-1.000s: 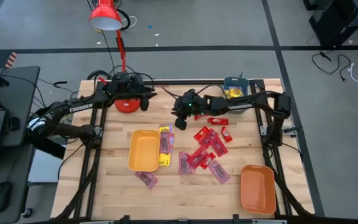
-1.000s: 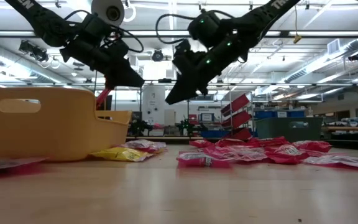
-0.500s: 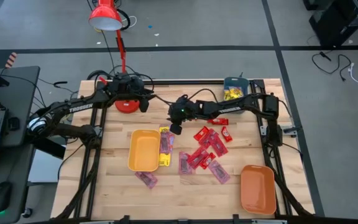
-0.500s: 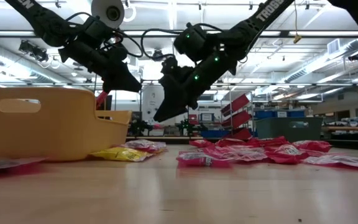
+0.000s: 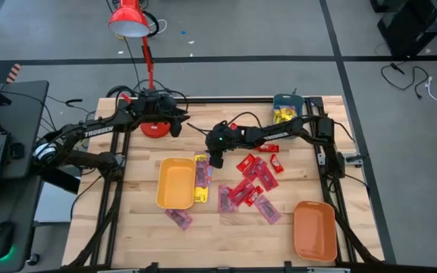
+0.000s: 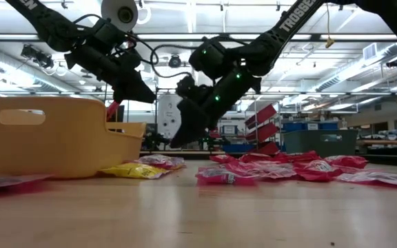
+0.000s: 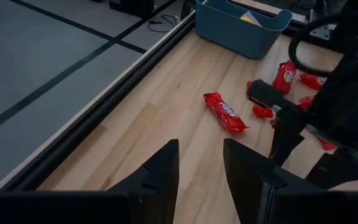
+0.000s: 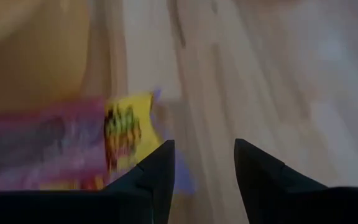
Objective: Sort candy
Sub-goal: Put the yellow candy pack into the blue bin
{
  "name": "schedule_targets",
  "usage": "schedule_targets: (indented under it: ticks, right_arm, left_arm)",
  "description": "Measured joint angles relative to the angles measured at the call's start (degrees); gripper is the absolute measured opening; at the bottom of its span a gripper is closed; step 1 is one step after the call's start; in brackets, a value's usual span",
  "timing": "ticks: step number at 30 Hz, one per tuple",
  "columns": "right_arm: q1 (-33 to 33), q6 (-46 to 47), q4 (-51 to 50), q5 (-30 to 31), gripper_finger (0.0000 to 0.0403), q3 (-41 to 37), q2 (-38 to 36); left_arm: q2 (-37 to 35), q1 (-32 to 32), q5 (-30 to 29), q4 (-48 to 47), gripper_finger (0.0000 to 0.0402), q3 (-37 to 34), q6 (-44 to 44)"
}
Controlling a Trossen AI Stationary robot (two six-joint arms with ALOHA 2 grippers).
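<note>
1. High view: right tool (image 5: 217, 157) hangs just beside the yellow packet (image 5: 200, 161) at the orange tray's (image 5: 174, 183) far corner; packet lies slightly toward the tray from the tool. Right arm nearer by far. Left tool (image 5: 174, 127) waits near the bench's (image 5: 143, 243) far edge.
2. Low view: right tool (image 6: 182, 134) is above the bench, not yet touching candy (image 6: 140, 169).
3. Left wrist view: left tool (image 7: 199, 163) fingers narrowly apart, empty.
4. Right wrist view: right tool (image 8: 202, 163) fingers apart, empty; yellow packet (image 8: 129, 134) just off one finger, beside a pink packet (image 8: 42, 140). Long axis probably runs along the tray's side; blur makes it uncertain.
</note>
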Motion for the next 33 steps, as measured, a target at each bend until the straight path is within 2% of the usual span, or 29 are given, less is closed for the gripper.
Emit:
schedule_targets:
  ticks: [19,23,29,33]
  right_arm:
    - [-0.07,0.06,-1.32,-1.53,0.0142,0.07,3.41]
    - [-0.13,-0.27,-1.38,-1.46,0.0107,0.07,3.41]
    - [-0.15,0.0,-1.19,-1.2,0.0018,0.07,3.47]
    - [-0.13,0.48,-0.78,-1.04,0.0008,0.02,3.51]
  left_arm:
    - [0.0,-0.23,-0.97,0.04,0.0129,0.0,0.03]
    - [0.0,-0.23,-1.01,0.04,0.0129,0.0,0.01]
    - [0.0,-0.25,-1.1,0.02,0.0129,0.0,0.01]
    - [0.0,-0.25,-1.22,0.02,0.0129,0.0,0.01]
